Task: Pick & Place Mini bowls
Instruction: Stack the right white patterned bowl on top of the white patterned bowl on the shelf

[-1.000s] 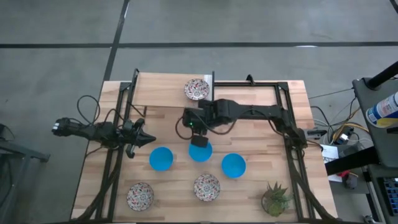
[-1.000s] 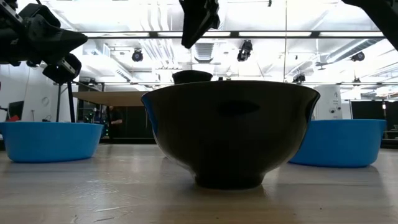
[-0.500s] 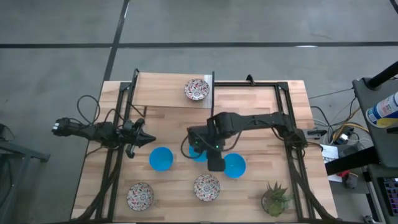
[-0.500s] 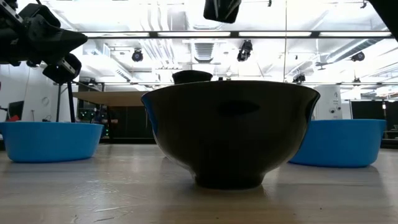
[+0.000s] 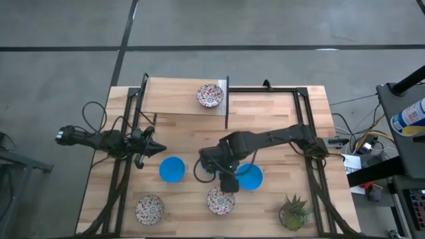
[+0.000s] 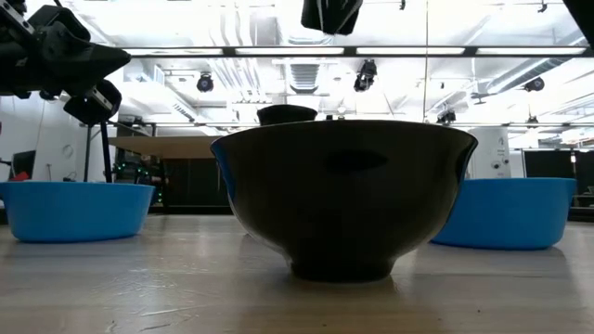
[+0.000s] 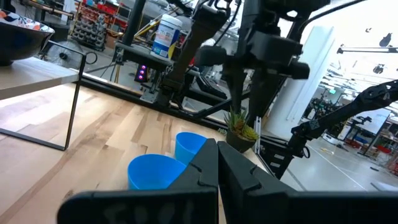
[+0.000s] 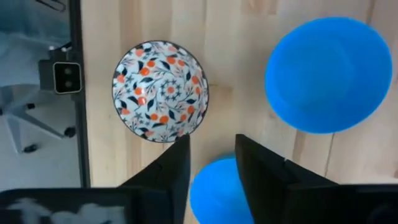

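My right gripper [image 5: 227,184] [image 8: 211,142] hangs open, high over the table, and touches nothing. A patterned bowl [image 5: 220,200] [image 8: 160,90] sits just on its near side and a blue bowl [image 5: 251,178] [image 8: 329,74] on its right. A second blue bowl [image 8: 214,186] shows below, between the fingers; in the high view the arm mostly hides it. A third blue bowl [image 5: 172,169], a patterned bowl [image 5: 149,209] and one on the raised shelf [image 5: 210,95] stand apart. My left gripper [image 5: 158,150] [image 7: 217,165] waits shut at the left.
A potted plant [image 5: 294,212] stands at the table's near right corner. A raised wooden shelf [image 5: 179,99] with a thin metal frame [image 5: 227,99] takes the far left part. In the low view the near patterned bowl [image 6: 343,195] fills the middle, with blue bowls on either side.
My right gripper has moved toward the table's near edge and a little right, from above the middle blue bowl to a spot between that bowl and the near patterned bowl. It has stayed high. No bowl has moved.
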You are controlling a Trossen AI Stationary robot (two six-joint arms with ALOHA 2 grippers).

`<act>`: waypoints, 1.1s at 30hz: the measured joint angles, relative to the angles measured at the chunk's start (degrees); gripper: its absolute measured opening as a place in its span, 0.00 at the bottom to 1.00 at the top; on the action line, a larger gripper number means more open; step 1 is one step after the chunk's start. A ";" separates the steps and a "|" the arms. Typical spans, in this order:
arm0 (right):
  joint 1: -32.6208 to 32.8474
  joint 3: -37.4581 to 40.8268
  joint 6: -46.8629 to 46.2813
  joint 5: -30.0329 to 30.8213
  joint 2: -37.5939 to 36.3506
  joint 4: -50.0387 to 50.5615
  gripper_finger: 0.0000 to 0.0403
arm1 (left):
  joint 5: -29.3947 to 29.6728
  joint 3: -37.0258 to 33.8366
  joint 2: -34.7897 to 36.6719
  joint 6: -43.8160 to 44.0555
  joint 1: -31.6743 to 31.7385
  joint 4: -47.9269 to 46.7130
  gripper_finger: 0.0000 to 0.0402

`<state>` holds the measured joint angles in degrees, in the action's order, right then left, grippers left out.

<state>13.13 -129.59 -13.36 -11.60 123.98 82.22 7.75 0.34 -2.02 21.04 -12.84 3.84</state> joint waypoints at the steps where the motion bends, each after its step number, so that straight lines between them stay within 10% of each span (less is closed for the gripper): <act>1: 0.01 0.82 -0.64 -0.08 0.00 -0.19 0.34 | 0.02 0.00 0.01 0.00 0.01 0.01 0.00; 9: 1.48 5.66 -4.57 -0.24 0.00 -1.70 0.44 | 0.02 0.00 -0.01 -0.01 0.01 0.00 0.00; 33: 5.37 21.08 -18.78 2.51 0.04 -24.73 0.34 | 0.02 0.00 0.00 0.00 0.00 0.00 0.00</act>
<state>18.50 -108.51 -32.14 -9.08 124.03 57.49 7.77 0.34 -2.02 21.04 -12.83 3.84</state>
